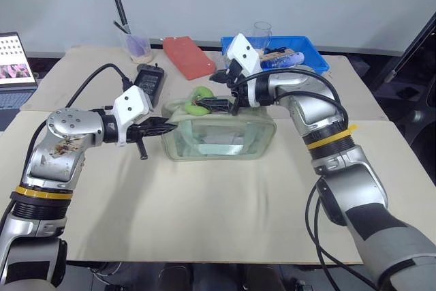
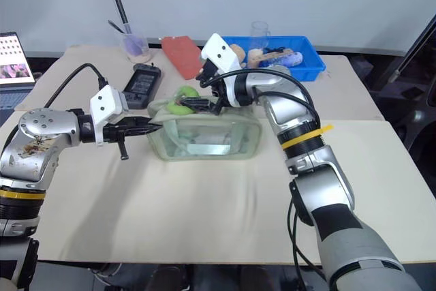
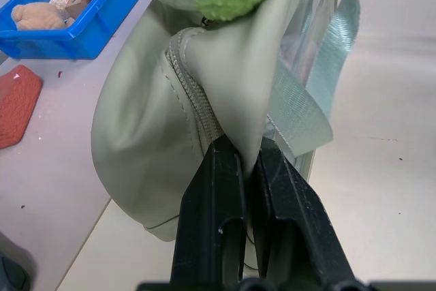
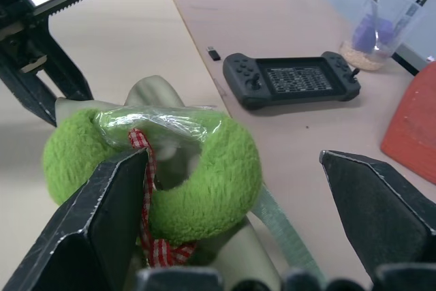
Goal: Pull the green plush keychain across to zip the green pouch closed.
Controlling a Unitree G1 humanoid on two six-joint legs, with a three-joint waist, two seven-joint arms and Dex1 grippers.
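On the table, the pouch is lying with the left gripper pinching its left end fabric. At that same end, the keychain is sitting between the right gripper's wide-open fingers, ungrasped; the zipping is looking not yet begun.

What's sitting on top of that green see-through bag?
A fuzzy green plush keychain with a red checked cord rests on the green pouch at its left end. The open right gripper reaches around it. The zipper slider beneath the plush is covered.
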